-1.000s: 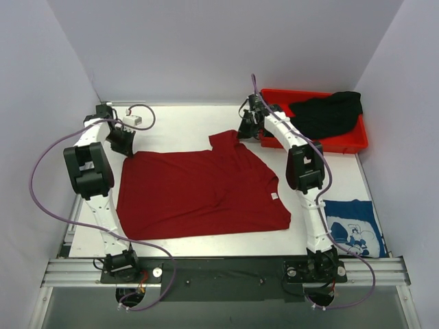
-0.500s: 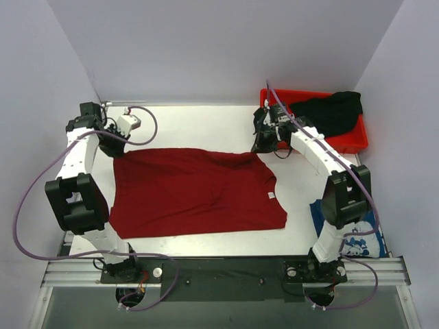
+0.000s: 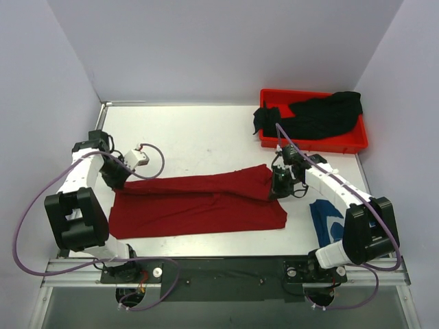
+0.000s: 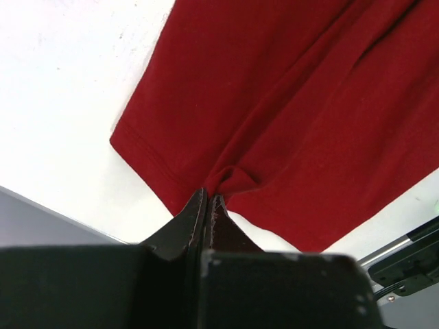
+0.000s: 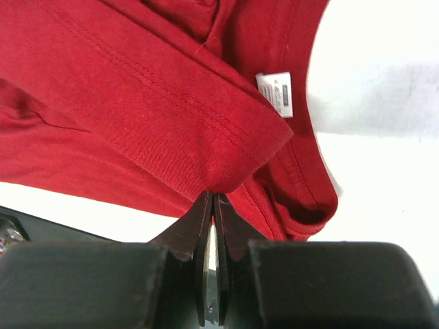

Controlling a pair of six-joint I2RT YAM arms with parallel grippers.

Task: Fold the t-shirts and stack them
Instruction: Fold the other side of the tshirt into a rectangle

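**Position.** The plain dark red cloth t-shirt lies on the white table as a long band stretched between the two sets of jaws. Its upper layer is drawn over the lower one.

**Left gripper**. The jaws are pressed together on a small bunch of fabric at the stitched hem. The cloth puckers directly ahead of the tips and fans out beyond them.

**Right gripper**. The jaws pinch a doubled, twin-stitched edge. The collar and its small white fabric label lie just beyond the tips and to their right.

**Handling.** We judge the garment light, limp and without any stiffness. It sags and creases wherever it is unsupported, and it probably drags on the table instead of sliding freely. The stitched hems and corners offer the firmest hold, being thicker than the body cloth. Both present grips are shallow, so we consider slippage under tension a fair risk. The two pinches should travel level to keep the fold line straight.

**Other items.** The crumpled black cloth t-shirt sits in the rigid bright red plastic tray, well beyond the right jaws. The blue cloth t-shirt lies to their right, partly hidden by the arm.
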